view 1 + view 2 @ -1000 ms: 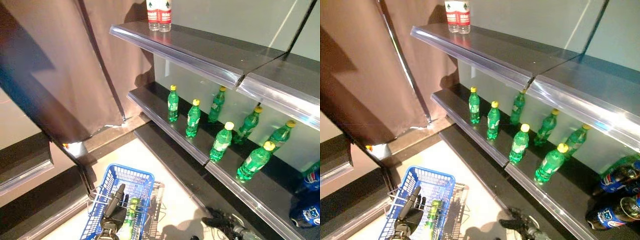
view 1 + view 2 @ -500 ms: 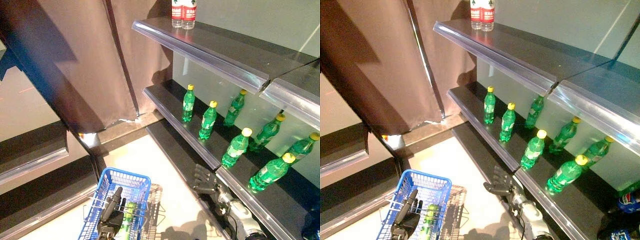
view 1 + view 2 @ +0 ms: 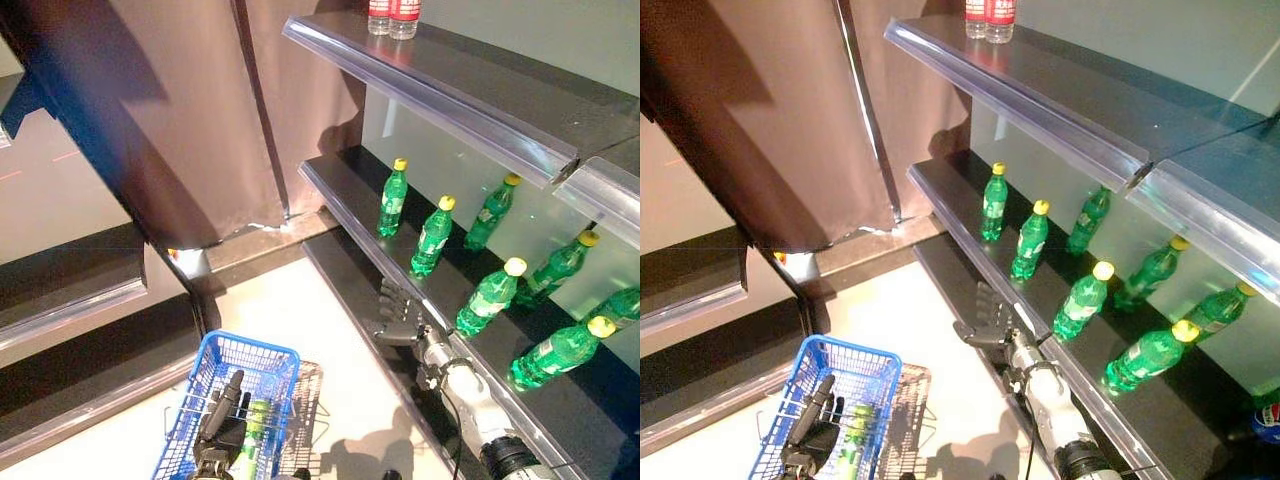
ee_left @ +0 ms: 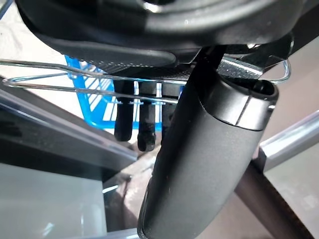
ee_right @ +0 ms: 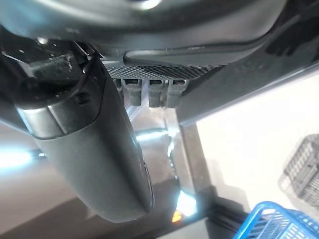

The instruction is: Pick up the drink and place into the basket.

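Note:
Green drink bottles with yellow caps (image 3: pixel 434 236) stand and lean along the middle shelf (image 3: pixel 350 215). My right hand (image 3: pixel 398 315) is open with straight fingers, just below and in front of the shelf's front edge, under the second bottle and apart from it. It also shows in the right eye view (image 3: pixel 985 318). My left hand (image 3: pixel 222 430) is shut on the wire handles (image 4: pixel 99 82) of the blue basket (image 3: pixel 250 346), which hangs low at the left. A green bottle (image 3: pixel 250 440) lies inside the basket.
Clear water bottles with red labels (image 3: pixel 393 15) stand on the top shelf. A brown curtain (image 3: pixel 170 120) hangs at the left of the shelves. A low dark shelf (image 3: pixel 70 290) runs along the left. Pale floor (image 3: pixel 290 310) lies between basket and shelves.
The camera has shifted, so the shelves sit further right. My right hand has risen from near the floor up to the middle shelf's front edge. The basket still hangs from my left hand.

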You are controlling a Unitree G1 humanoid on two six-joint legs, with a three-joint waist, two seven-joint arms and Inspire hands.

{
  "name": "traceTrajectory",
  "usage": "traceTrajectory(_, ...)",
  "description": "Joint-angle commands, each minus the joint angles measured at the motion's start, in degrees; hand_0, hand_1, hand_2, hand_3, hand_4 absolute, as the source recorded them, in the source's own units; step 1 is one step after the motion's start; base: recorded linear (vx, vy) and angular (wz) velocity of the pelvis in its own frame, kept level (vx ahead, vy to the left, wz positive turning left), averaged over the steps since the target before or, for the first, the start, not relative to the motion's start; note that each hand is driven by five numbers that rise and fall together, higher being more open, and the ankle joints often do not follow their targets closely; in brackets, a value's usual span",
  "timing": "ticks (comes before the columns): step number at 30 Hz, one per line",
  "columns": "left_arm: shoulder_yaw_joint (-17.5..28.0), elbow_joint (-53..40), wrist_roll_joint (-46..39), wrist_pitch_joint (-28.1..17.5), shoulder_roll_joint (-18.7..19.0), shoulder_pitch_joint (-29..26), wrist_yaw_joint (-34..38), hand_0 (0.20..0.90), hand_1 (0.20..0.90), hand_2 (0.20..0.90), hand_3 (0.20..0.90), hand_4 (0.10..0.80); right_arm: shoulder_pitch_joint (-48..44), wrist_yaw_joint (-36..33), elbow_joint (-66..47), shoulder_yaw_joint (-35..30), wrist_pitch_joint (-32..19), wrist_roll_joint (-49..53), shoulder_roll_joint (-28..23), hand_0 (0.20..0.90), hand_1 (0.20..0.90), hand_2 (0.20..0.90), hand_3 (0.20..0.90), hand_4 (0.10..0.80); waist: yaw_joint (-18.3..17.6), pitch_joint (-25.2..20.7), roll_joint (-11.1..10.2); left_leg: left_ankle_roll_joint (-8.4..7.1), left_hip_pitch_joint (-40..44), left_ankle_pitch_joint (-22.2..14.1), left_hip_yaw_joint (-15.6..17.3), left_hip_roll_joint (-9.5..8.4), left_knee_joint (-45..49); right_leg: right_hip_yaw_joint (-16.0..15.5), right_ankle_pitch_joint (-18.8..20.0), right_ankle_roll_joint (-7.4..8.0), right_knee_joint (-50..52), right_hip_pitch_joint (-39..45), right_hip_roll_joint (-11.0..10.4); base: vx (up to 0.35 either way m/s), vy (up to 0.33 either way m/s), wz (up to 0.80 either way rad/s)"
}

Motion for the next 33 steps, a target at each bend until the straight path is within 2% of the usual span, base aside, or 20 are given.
traceTrajectory(1, 1.74, -11.71, 0.76, -5.34, 2.92, -6.63, -6.33, 0.3, 0.3, 0.3, 0.2, 0.1, -6.55, -1.05, -6.86, 0.34, -7.37, 1.42, 0.41, 0.9, 0.9, 0.9, 0.9, 0.8, 0.65, -2.7, -1.78, 3.96, -1.3, 0.28, 3.59, -5.25, 0.03, 3.51, -3.83, -1.54, 2.99, 2.31, 0.0, 0.0, 0.0, 0.0)
traceTrajectory(10, 1.5, -11.82, 1.49, -4.74, 3.3, -7.28, -6.04, 0.3, 0.3, 0.3, 0.2, 0.1, -6.6, -2.4, -6.38, -0.04, -7.48, 1.99, -0.2, 0.9, 0.9, 0.9, 0.9, 0.8, 0.22, -2.73, -2.01, 4.04, -1.39, 0.17, 4.31, -5.18, -0.07, 3.88, -3.37, -1.24, 2.56, 2.06, -0.11, -0.003, 0.0, -0.01)
traceTrajectory(19, 1.33, -11.74, 2.93, -3.3, 3.93, -8.36, -5.72, 0.3, 0.3, 0.3, 0.2, 0.1, -4.29, -0.92, -6.99, -0.96, -7.1, 2.3, -0.81, 0.9, 0.9, 0.9, 0.9, 0.8, -1.58, -2.87, -2.11, 4.42, -1.05, -0.46, 5.95, -5.37, -0.11, 5.66, -2.69, -0.56, 2.19, 1.52, -0.4, -0.009, 0.011, -0.06)
traceTrajectory(24, 1.38, -12.16, 4.14, -2.59, 4.04, -8.49, -5.63, 0.3, 0.3, 0.3, 0.2, 0.1, -2.37, -0.54, -7.7, -1.2, -7.46, 2.01, -0.92, 0.9, 0.9, 0.9, 0.9, 0.8, -2.78, -2.7, -2.2, 4.95, -0.77, -1.24, 7.18, -5.78, 0.46, 7.45, -2.16, -0.24, 1.97, 1.06, -0.55, -0.024, 0.028, -0.22)
traceTrajectory(33, 1.7, -12.51, 5.32, -0.99, 4.39, -8.05, -6.88, 0.3, 0.3, 0.3, 0.2, 0.1, 1.61, 2.36, -8.83, -2.24, -8.02, 2.79, -1.35, 0.9, 0.9, 0.9, 0.9, 0.8, -5.71, -1.73, -2.45, 6.04, -1.08, -3.77, 10.23, -6.97, 3.57, 12.73, -0.11, 0.87, 1.16, -0.26, -0.81, -0.032, 0.047, -0.32)
